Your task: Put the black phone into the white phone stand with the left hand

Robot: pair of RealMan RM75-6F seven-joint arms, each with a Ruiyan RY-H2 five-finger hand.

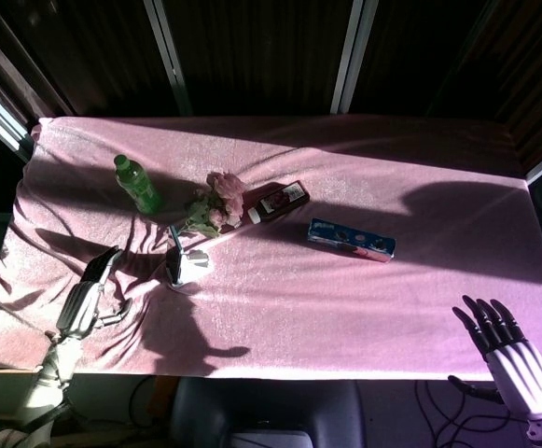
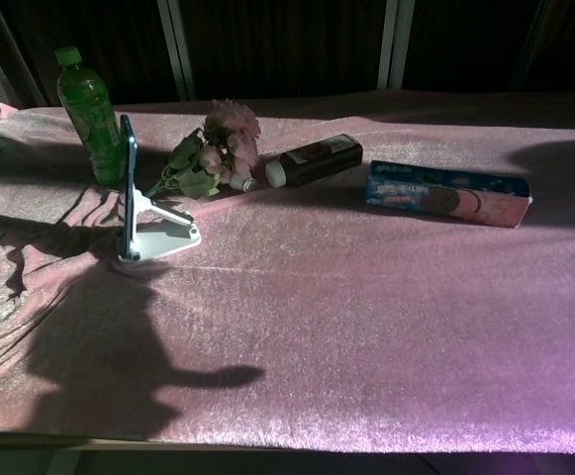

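Observation:
The black phone (image 2: 127, 178) stands nearly upright on its edge in the white phone stand (image 2: 160, 234), left of the table's middle; the head view shows the phone (image 1: 173, 250) in the stand (image 1: 192, 269) too. My left hand (image 1: 86, 299) hovers over the cloth well to the left of the stand, fingers spread, holding nothing; the chest view shows only its fingertips, at the left edge. My right hand (image 1: 502, 347) is off the table's front right corner, fingers spread and empty.
A green bottle (image 2: 87, 109) stands just behind the phone. A bunch of pink flowers (image 2: 216, 146), a dark bottle lying on its side (image 2: 315, 158) and a blue biscuit box (image 2: 447, 194) lie further right on the pink cloth (image 2: 366, 327).

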